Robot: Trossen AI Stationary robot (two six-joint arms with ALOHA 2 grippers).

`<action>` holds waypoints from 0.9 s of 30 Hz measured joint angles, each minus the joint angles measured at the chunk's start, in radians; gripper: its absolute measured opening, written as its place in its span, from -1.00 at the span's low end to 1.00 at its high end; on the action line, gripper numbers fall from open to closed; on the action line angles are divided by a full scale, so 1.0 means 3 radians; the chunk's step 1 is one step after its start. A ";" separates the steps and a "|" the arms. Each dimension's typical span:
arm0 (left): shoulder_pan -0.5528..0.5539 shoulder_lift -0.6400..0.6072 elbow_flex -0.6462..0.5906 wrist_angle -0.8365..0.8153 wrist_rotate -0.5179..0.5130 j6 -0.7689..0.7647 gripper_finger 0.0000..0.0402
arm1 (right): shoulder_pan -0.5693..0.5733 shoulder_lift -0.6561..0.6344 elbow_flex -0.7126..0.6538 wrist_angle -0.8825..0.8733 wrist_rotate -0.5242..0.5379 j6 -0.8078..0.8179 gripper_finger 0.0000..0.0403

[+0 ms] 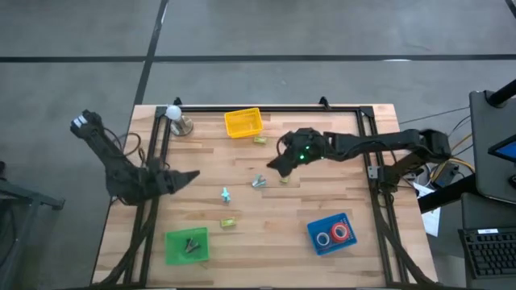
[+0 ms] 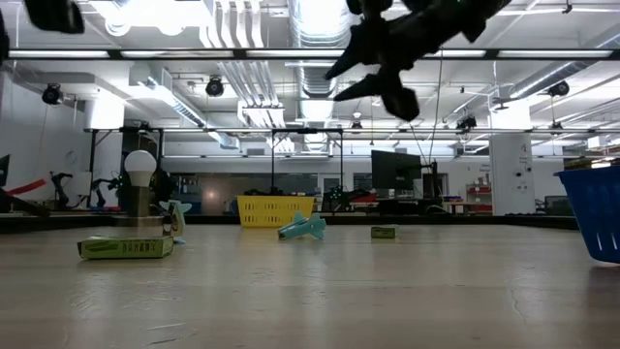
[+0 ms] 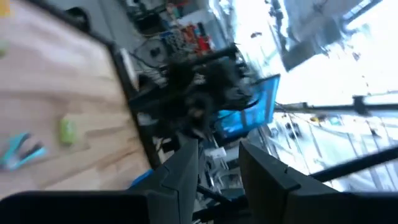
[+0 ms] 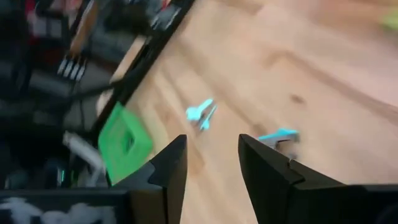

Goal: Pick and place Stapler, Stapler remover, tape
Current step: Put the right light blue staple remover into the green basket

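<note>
While one red and one whitish tape roll [image 1: 330, 234] sit in blue bin [image 1: 313, 232], right pincer [image 1: 274, 167] parted, empty, left pincer [image 1: 190, 176] parted.

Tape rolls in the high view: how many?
2 visible, one red and one whitish roll, side by side in the blue tray at the table's near right. More may be hidden or too small to tell.

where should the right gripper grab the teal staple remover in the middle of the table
Judging by its pose, come straight down on the teal staple remover. It lies flat and alone on the bare table, so close across its narrow body. The right gripper is open above the table.
</note>
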 joint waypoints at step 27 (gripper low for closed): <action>0.0807 -0.0079 0.0296 -0.0296 0.1501 0.1024 -0.44 | 0.0120 0.1926 0.1760 -0.2125 -0.0290 -0.2921 -0.40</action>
